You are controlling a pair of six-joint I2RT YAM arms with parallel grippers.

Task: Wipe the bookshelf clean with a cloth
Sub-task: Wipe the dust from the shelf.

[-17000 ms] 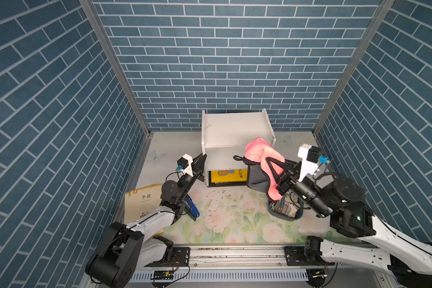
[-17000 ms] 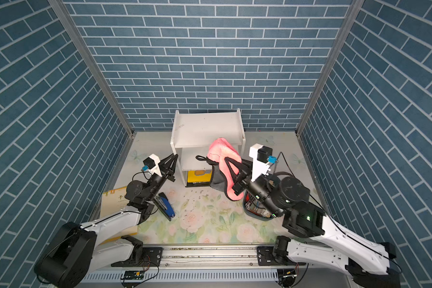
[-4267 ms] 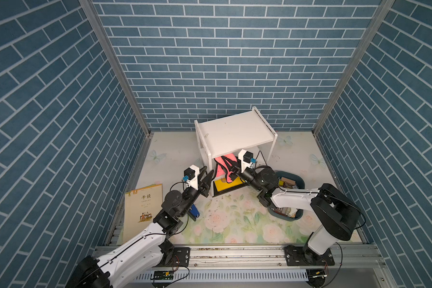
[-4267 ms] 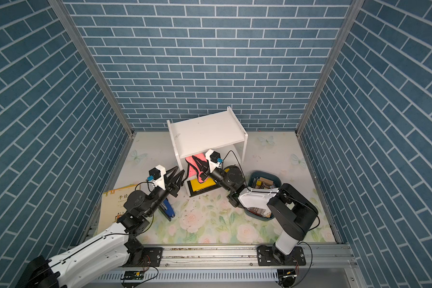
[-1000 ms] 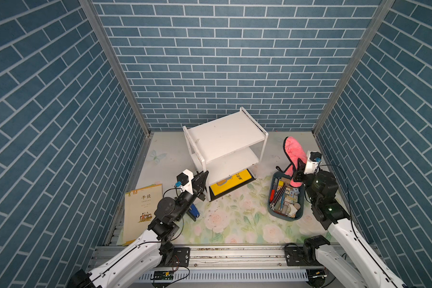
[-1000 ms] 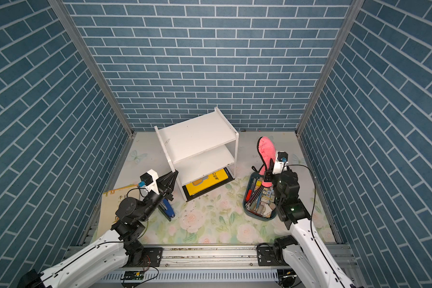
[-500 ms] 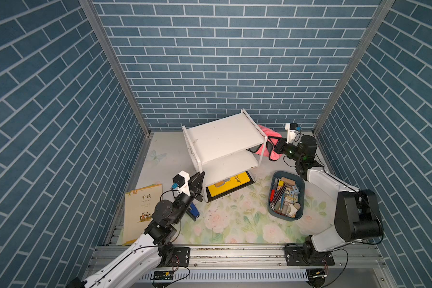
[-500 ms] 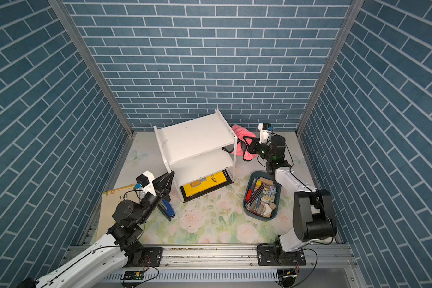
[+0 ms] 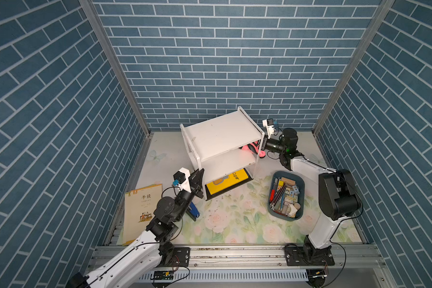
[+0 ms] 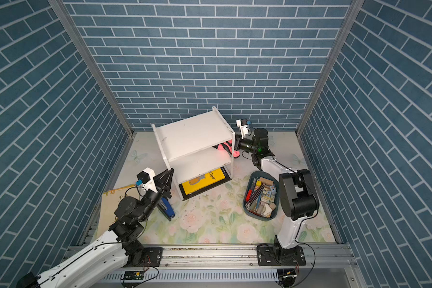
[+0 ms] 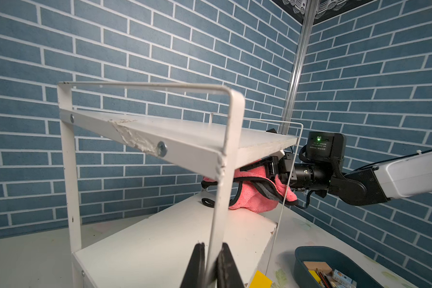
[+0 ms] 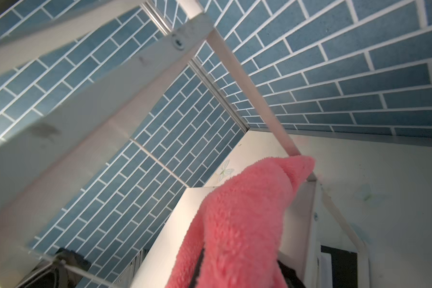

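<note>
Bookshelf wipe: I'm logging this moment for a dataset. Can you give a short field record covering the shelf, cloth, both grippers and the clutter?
bookshelf: white, upright, at an angle to the back wall
cloth: pink, between the top and middle boards
left gripper: shut on a bookshelf frame post
right gripper: shut on the cloth, reaching in from the side
yellow book: lying in the bookshelf's base
bin: full of stationery, beside the bookshelf
booklet: flat, by the left arm
stapler: blue, next to the booklet

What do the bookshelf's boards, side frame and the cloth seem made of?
Bookshelf boards: matte white, likely painted or laminated wood composite; edge chipped beside a screw. Side frame: thin white-painted metal, probably; bent rounded corner. Cloth: coral-pink microfibre, seemingly; fuzzy pile.
</note>
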